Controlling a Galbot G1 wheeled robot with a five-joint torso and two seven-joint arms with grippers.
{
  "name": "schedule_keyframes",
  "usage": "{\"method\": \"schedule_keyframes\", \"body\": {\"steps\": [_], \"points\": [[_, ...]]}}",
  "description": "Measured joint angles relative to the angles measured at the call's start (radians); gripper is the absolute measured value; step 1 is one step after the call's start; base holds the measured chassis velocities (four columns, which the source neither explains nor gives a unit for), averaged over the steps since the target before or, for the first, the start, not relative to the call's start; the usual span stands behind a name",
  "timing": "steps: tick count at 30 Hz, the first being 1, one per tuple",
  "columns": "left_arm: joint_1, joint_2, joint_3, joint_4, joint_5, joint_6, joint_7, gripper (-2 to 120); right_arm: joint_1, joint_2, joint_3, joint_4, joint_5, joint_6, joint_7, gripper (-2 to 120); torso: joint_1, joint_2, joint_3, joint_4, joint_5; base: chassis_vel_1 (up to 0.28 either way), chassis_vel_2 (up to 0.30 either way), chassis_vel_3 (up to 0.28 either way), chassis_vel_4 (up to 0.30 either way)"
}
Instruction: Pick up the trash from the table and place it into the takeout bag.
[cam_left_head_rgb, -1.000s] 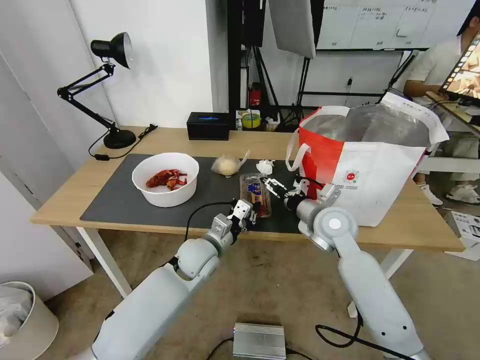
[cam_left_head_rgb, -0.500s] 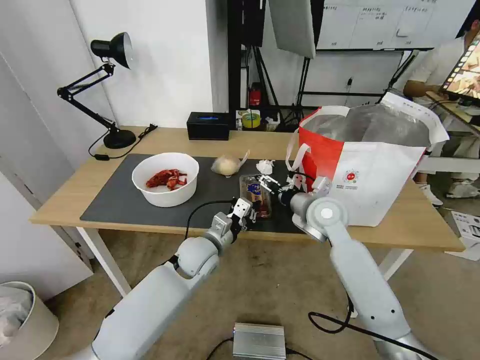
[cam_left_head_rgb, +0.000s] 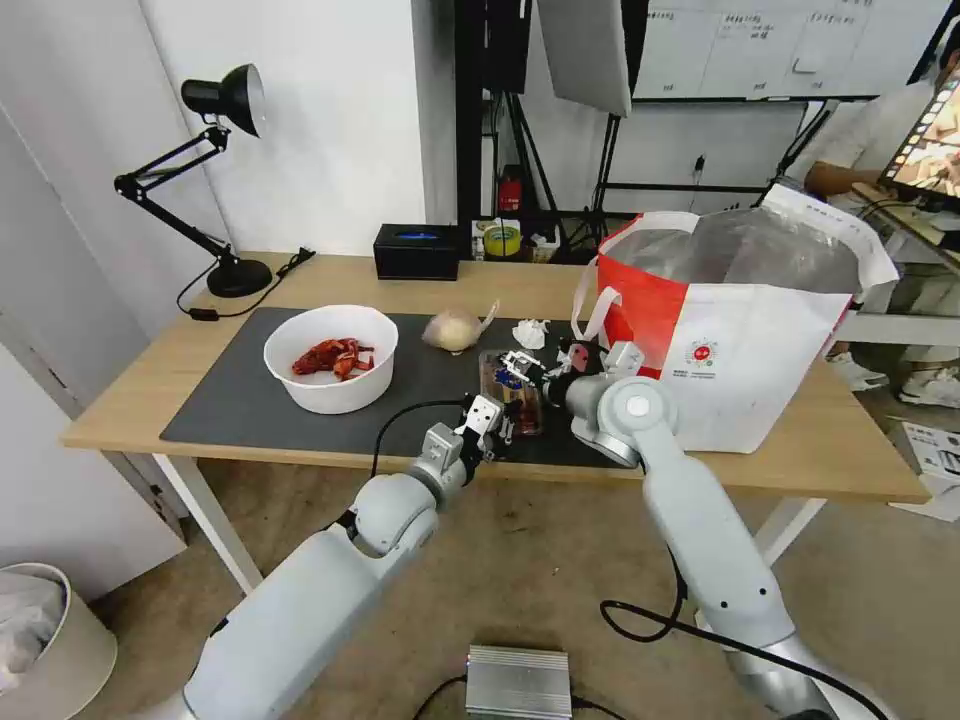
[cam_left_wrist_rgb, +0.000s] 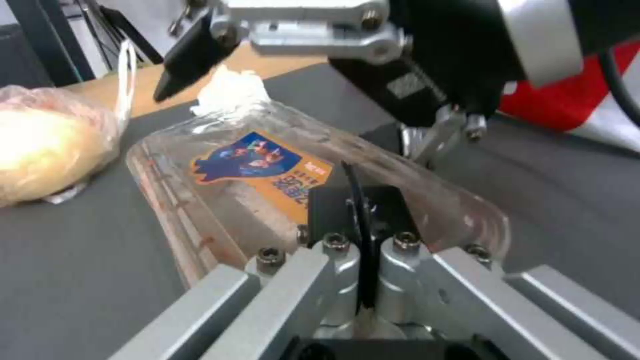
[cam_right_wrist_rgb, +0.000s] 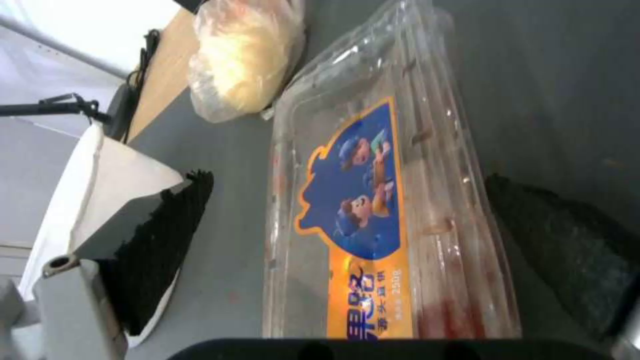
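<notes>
- Both my grippers are at the clear plastic box (cam_left_head_rgb: 512, 392), which lies flat on the dark mat (cam_left_head_rgb: 240, 400) near the table's (cam_left_head_rgb: 840, 455) front edge
- Right gripper (cam_left_head_rgb: 520, 366) hangs over the far half of the box with its fingers spread; in the right wrist view one black pad (cam_right_wrist_rgb: 163, 240) sits on each long side of the lid and neither touches the plastic
- Left gripper (cam_left_wrist_rgb: 357, 210) has its pads pressed together on the near rim of the box, and that end sits a little raised off the mat
- Blue and orange label (cam_right_wrist_rgb: 357, 200) faces up on the lid
- Knotted bag of beige stuff (cam_left_head_rgb: 455, 327) rests on the mat just behind the box, with the crumpled tissue (cam_left_head_rgb: 530, 333) beside it
- White bowl (cam_left_head_rgb: 331, 358) with red shell scraps stands well to the left on the mat
- Takeout bag (cam_left_head_rgb: 740, 320) stands upright and open on the table to the right of the box, close behind my right arm
</notes>
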Motion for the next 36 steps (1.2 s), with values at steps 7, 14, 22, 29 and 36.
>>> {"method": "schedule_keyframes", "body": {"steps": [7,14,22,29,36], "points": [[0.006,-0.001,-0.001,0.0,0.001,-0.001,-0.001,0,0.009,0.012,-0.002,-0.018,-0.001,-0.014,-0.002,100,0.0,0.0,0.0,0.0001,0.0,0.0,0.0,0.0,0.0],[0.008,-0.006,-0.001,0.002,0.004,-0.005,-0.001,0,0.019,0.018,-0.002,-0.039,-0.004,-0.026,-0.005,100,0.0,0.0,0.0,-0.0001,-0.0001,0.0,0.0,0.0,0.0],[0.014,-0.008,-0.003,0.002,0.006,-0.007,0.0,0,0.023,0.036,0.001,-0.054,-0.009,-0.031,-0.009,100,0.0,0.0,0.0,-0.0004,-0.0002,0.0,0.0,0.0,0.0],[0.018,-0.008,-0.004,0.0,0.008,-0.008,0.0,0,0.019,0.043,0.002,-0.054,-0.024,-0.032,-0.018,100,0.0,0.0,0.0,-0.0003,0.0,0.0,0.0,0.0,0.0],[0.019,-0.008,-0.004,-0.001,0.008,-0.009,0.0,0,0.01,0.032,0.0,-0.029,-0.024,-0.033,-0.021,100,0.0,0.0,0.0,0.0005,0.0003,0.0,0.0,0.0,0.0]]}}
